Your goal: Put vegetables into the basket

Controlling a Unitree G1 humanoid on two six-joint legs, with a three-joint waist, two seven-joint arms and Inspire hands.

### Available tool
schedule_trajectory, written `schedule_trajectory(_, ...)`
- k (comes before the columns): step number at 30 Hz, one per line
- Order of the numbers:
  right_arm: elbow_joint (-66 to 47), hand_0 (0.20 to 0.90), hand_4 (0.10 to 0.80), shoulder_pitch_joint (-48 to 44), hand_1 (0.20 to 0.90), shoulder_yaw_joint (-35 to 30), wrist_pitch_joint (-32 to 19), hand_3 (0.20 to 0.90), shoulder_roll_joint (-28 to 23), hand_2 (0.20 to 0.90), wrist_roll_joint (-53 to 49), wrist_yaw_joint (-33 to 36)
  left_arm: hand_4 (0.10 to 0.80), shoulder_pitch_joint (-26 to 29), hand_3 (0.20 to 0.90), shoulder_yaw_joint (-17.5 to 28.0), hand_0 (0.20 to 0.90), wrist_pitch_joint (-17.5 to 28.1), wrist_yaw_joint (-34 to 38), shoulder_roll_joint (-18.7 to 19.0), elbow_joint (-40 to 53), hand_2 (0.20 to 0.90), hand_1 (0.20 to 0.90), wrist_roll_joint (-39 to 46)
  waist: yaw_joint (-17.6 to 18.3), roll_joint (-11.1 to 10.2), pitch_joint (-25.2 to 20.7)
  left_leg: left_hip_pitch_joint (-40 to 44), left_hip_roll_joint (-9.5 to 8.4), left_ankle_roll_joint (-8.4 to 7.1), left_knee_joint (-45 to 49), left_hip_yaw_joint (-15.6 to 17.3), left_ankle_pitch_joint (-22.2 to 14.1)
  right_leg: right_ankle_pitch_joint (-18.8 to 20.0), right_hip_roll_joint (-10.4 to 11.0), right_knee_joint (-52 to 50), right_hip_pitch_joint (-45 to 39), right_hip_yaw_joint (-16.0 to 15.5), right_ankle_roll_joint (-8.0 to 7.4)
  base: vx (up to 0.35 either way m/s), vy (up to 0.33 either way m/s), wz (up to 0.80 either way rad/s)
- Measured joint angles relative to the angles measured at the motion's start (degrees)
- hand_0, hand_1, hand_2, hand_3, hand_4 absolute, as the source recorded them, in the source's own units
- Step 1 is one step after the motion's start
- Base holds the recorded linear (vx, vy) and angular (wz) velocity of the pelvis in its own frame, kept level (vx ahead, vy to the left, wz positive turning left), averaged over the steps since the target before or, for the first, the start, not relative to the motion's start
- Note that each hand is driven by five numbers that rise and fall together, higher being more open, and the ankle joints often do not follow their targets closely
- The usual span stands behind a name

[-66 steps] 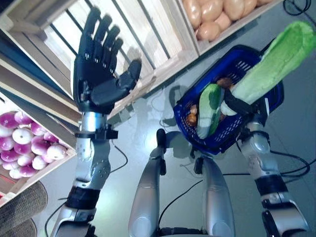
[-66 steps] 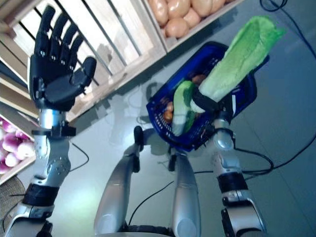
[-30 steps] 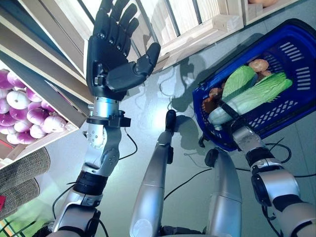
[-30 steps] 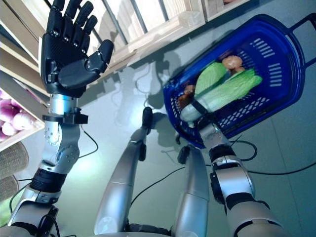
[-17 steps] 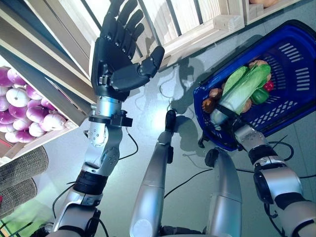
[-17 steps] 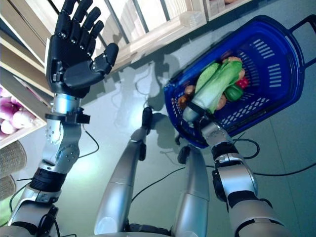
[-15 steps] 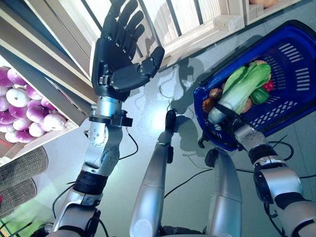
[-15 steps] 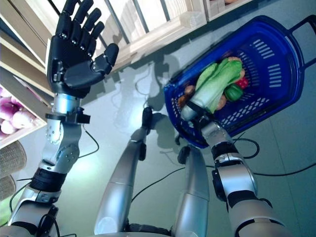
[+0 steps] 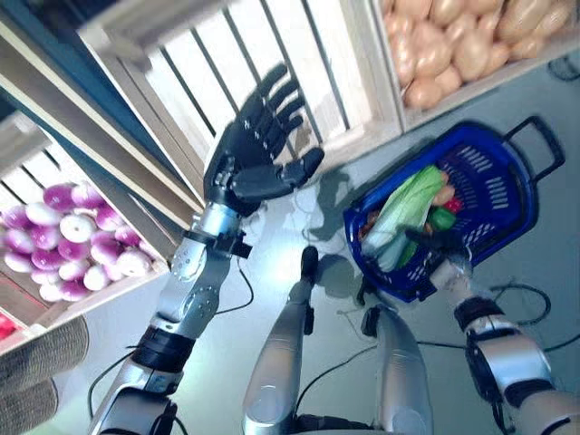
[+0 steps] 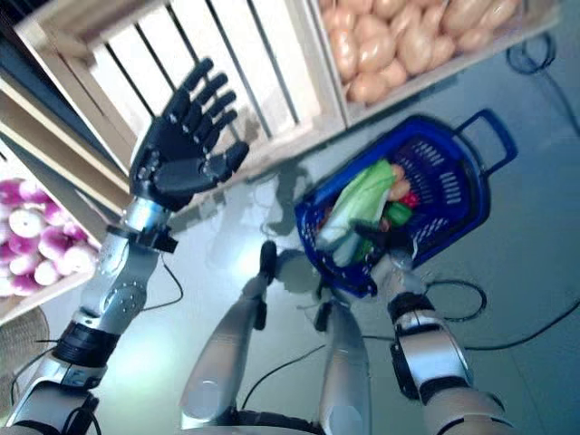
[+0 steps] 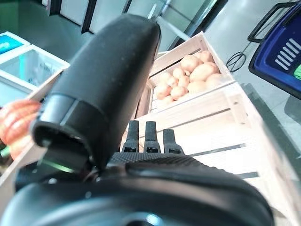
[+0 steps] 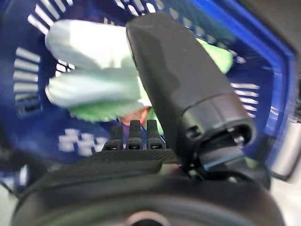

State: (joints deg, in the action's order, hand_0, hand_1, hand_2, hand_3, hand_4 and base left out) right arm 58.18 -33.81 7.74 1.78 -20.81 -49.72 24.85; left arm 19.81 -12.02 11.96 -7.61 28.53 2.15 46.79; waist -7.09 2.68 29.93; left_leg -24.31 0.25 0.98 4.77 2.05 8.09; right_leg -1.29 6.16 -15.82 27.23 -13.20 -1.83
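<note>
The blue basket (image 9: 512, 222) stands on the floor by my right side. A long pale green cabbage (image 9: 401, 213) lies in it, over a green pepper (image 9: 441, 218), a red one and brownish vegetables. My right hand (image 9: 439, 243) is at the basket's near rim, just beside the cabbage's white stem. In the right wrist view the right hand (image 12: 141, 174) has straight fingers (image 12: 133, 134) and holds nothing, with the cabbage (image 12: 89, 89) just past them. My left hand (image 9: 254, 159) is raised, open and empty, in front of a slatted wooden crate (image 9: 299, 63).
The wooden stand's crates (image 10: 272, 63) run along the far side, close behind the basket and to the left. The basket's handle (image 9: 535, 136) points away from me. A woven object (image 9: 36, 358) lies at the lower left. Grey floor (image 10: 526, 272) lies right of the basket.
The whole view has shifted, so the camera moved. My right hand has let go of the cabbage, which now lies in the basket. The left hand stays raised and open.
</note>
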Motion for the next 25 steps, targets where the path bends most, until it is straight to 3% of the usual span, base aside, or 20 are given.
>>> schedule_trajectory(7, -10.78, 0.9, 0.8, 22.21, 0.9, -0.4, -3.35, 0.9, 2.19, 0.9, 9.47, -2.0, 0.8, -12.63, 0.9, 0.33, 0.9, -0.98, -5.37, 0.55, -2.29, 0.9, 0.9, -7.26, 1.61, -0.12, -0.55, 15.58, 0.61, -0.11, -6.21, 0.05, -1.11, 0.05, -1.64, 8.75, -16.62, -0.25, -1.19, 0.218, 0.048, -0.01)
schedule_trajectory(11, -11.69, 0.9, 0.8, 31.68, 0.9, 0.58, -2.02, 0.9, 2.64, 0.9, 20.17, -7.01, 0.8, -17.36, 0.9, -1.89, 0.9, -4.94, -7.31, -0.67, -13.76, 0.9, 0.9, -11.74, 4.51, -0.85, -7.38, 19.2, 0.84, -0.12, -8.79, 1.15, -1.78, 0.82, -2.33, 13.47, -20.82, 0.1, -1.76, 0.207, 0.057, -0.11)
schedule_trajectory(18, -6.9, 0.9, 0.8, 36.09, 0.9, 4.51, 1.25, 0.9, 4.11, 0.9, 29.26, -18.04, 0.8, -18.42, 0.9, -7.43, 0.9, -6.65, -7.52, -3.61, -33.78, 0.9, 0.9, -20.75, 6.77, -2.65, -13.87, 24.23, 1.2, -0.38, -9.79, 2.91, -3.31, 1.89, -3.19, 18.91, -27.19, 0.74, -1.89, 0.12, 0.058, -0.1)
schedule_trajectory(25, 4.49, 0.9, 0.8, 35.6, 0.9, 1.98, 2.04, 0.9, 7.75, 0.9, 28.56, -20.28, 0.8, -19.47, 0.9, -7.37, 0.9, -8.36, -5.7, -8.32, -53.97, 0.9, 0.9, -28.91, 7.77, -1.83, -20.01, 27.58, 1.7, -0.62, -9.82, 4.62, -4.52, 1.63, -3.46, 20.18, -30.07, 1.85, -2.04, 0.072, 0.052, -0.14)
